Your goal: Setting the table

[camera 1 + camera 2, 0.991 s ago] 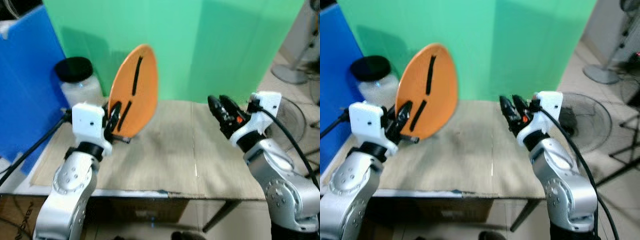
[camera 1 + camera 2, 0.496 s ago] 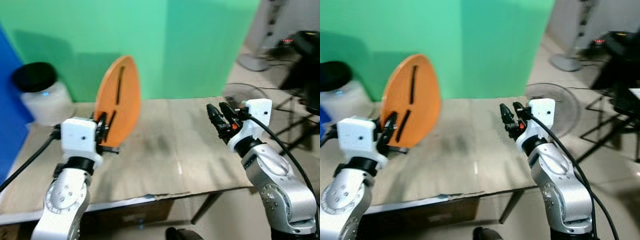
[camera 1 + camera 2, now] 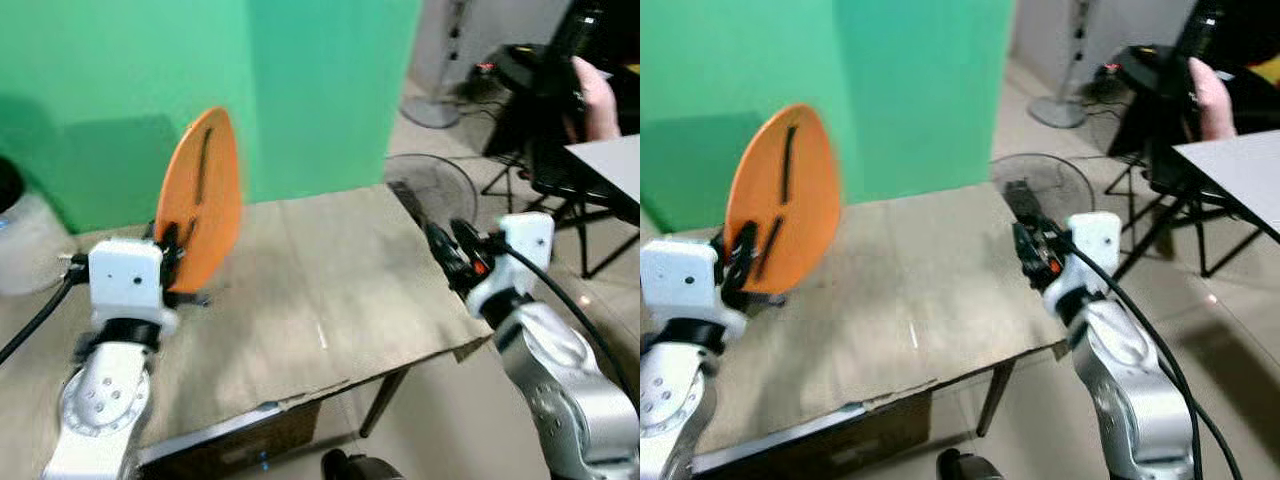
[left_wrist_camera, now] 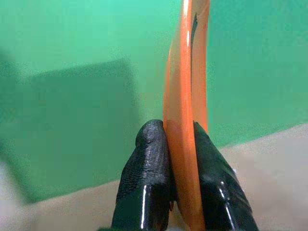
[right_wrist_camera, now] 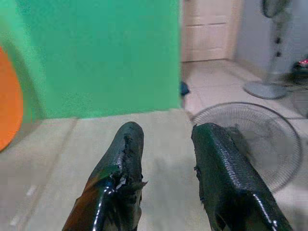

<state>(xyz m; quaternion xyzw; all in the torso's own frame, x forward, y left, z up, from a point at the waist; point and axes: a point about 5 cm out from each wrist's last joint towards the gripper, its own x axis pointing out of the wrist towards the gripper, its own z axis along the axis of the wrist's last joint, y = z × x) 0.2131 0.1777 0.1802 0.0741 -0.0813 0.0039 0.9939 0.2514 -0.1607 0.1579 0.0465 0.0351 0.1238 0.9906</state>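
An orange oval plate (image 3: 200, 205) stands on edge above the left part of a cardboard-covered table (image 3: 320, 290). My left gripper (image 3: 170, 250) is shut on the plate's lower rim, and in the left wrist view the two black fingers (image 4: 147, 187) pinch the orange plate (image 4: 185, 120) between them. Two black stripes run down the plate's face. My right gripper (image 3: 450, 252) hovers over the table's right edge, its fingers (image 5: 120, 163) slightly apart with nothing between them.
A green screen (image 3: 200, 90) rises behind the table. A floor fan (image 3: 430, 185) lies on the tiles to the right, and another fan (image 5: 276, 43) stands further off. At the far right are a person's hand (image 3: 598, 95), a dark chair and a grey tabletop (image 3: 610, 165).
The camera has swung to the right: the blue panel has slid out of view, the white jar partly so, and the room's right side has come in. Both grippers have shifted and dropped a little.
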